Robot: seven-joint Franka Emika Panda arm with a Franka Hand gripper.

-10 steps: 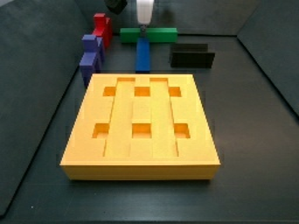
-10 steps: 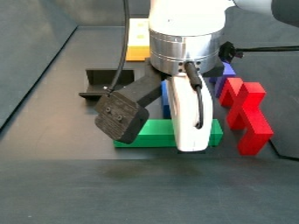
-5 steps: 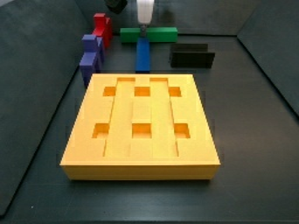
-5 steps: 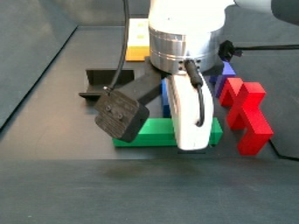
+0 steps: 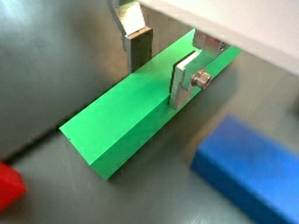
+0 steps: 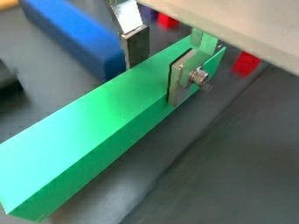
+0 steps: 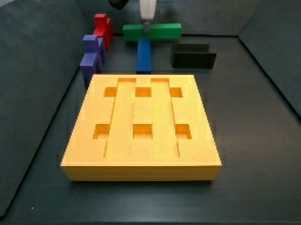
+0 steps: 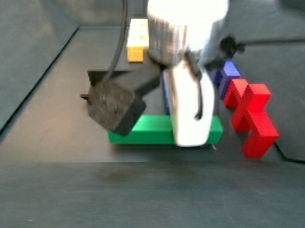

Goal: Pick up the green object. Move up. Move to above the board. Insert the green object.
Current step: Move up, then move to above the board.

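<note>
The green object (image 5: 117, 122) is a long bright-green bar. It also shows in a wrist view (image 6: 87, 157) and in both side views (image 7: 166, 32) (image 8: 149, 132). My gripper (image 5: 160, 77) is shut on the green object across its width, near its middle. One silver finger (image 6: 135, 52) stands on each long side. In a side view the gripper (image 7: 146, 24) holds the bar just off the floor, at the far end beyond the board (image 7: 118, 154). The board is an orange-yellow slab with six square holes.
A blue bar (image 7: 143, 54) lies between the green object and the board; it shows in both wrist views (image 5: 251, 166) (image 6: 70, 31). The black fixture (image 7: 193, 56) stands to its right. A red piece (image 7: 102, 25) and a blue stepped piece (image 7: 90, 53) stand at the left.
The green object has risen slightly off the floor with the gripper shut on it. In a side view the arm and the bar look blurred from the motion.
</note>
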